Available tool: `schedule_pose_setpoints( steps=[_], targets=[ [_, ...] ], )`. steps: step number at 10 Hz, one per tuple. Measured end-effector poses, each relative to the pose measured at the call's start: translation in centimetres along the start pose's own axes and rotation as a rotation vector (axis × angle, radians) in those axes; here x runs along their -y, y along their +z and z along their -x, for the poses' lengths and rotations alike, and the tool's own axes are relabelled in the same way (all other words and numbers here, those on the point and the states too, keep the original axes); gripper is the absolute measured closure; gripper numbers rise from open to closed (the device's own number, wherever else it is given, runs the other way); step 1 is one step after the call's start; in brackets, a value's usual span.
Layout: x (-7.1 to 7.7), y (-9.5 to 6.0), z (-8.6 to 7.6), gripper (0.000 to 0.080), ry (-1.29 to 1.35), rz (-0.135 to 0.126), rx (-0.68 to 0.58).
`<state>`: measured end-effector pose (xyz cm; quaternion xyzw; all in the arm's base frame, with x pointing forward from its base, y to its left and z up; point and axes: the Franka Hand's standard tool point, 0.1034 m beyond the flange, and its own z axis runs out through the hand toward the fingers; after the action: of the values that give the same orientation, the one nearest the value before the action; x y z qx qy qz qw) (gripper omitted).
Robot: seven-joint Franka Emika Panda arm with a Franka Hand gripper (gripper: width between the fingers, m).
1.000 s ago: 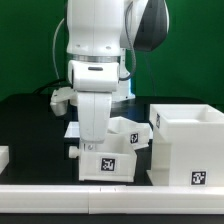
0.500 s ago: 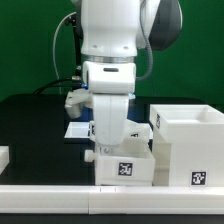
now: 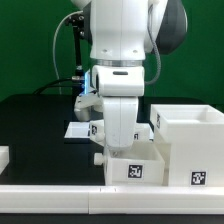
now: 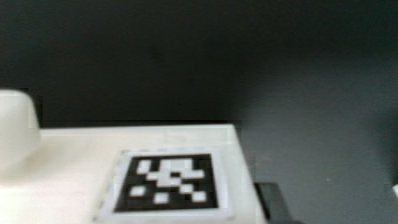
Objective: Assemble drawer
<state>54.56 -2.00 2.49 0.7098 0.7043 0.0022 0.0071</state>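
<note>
The large white box shell [image 3: 186,146] stands at the exterior view's right, open at the top, with a tag on its front. A smaller white drawer tray [image 3: 136,167] with a front tag sits right beside it, its side close against the shell. My gripper [image 3: 119,150] comes down onto the tray from above and is shut on it; the fingertips are hidden by the hand and tray. In the wrist view the tray's wall [image 4: 71,160] and its tag [image 4: 173,182] fill the lower part, with one dark finger [image 4: 269,205] beside the tag.
The marker board [image 3: 76,130] lies flat behind the arm. Another white part [image 3: 3,157] shows at the exterior view's left edge. A long white bar [image 3: 60,196] edges the table front. The table top is black.
The arm has moved toward the exterior view's right, carrying the tray with it, from about mid-table up against the box shell.
</note>
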Motion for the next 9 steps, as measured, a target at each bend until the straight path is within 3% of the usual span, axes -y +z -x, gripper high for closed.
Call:
schedule_pose_setpoints(
  steps=[3,9],
  targets=[
    [-0.9,-0.1,-0.7,0.0761,0.025,0.012,-0.002],
    [-0.4,0.8,-1.8,0.0761,0.040,-0.001,-0.008]
  ],
)
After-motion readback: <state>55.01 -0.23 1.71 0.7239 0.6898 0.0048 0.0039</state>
